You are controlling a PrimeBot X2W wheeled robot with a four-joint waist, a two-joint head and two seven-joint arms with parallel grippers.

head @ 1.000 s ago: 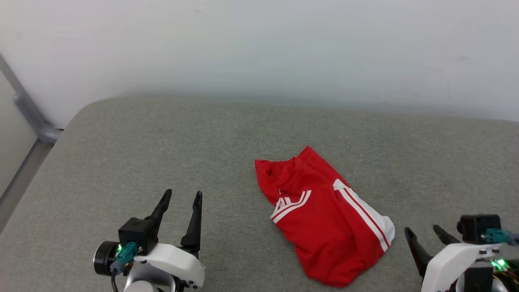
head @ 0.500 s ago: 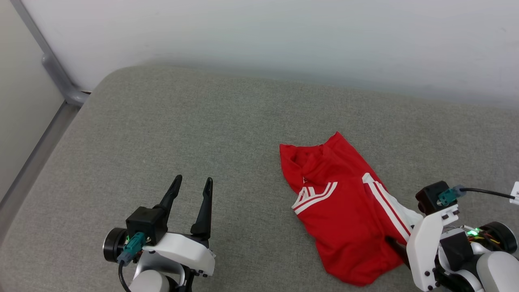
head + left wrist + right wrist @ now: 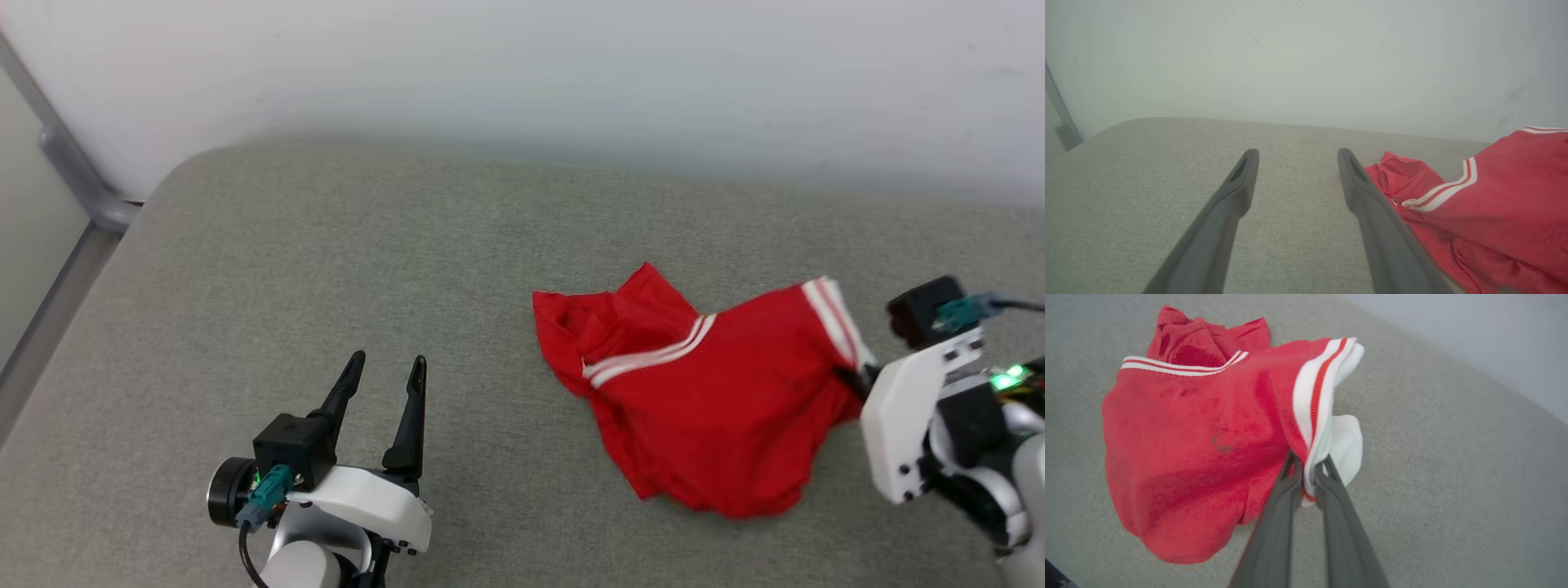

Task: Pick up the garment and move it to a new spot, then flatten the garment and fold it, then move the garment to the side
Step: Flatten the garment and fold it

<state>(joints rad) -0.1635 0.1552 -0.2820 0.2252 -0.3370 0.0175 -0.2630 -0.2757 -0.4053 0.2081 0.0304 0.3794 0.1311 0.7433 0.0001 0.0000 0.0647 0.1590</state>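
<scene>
The garment point(image 3: 718, 400) is a bright red jersey with white trim stripes, bunched on the grey cushion right of centre. Its right edge is lifted off the surface. My right gripper point(image 3: 1308, 467) is shut on the white-striped edge of the garment point(image 3: 1200, 437), with fabric pinched between the two fingers. In the head view that gripper point(image 3: 857, 377) sits at the garment's right edge, its fingers mostly hidden by cloth. My left gripper point(image 3: 384, 380) stands open over bare cushion at the lower left, well apart from the garment point(image 3: 1494, 204), nothing between its fingers point(image 3: 1241, 179).
The grey fabric cushion point(image 3: 326, 269) spreads across the view, with a pale wall point(image 3: 522, 73) behind it. A grey metal rail point(image 3: 73, 188) runs along the far left, beyond the cushion's rounded corner.
My right gripper has closed on the garment's striped edge and lifted it up and to the right, pulling the cloth with it. The left gripper has stayed put. The head camera has shifted.
</scene>
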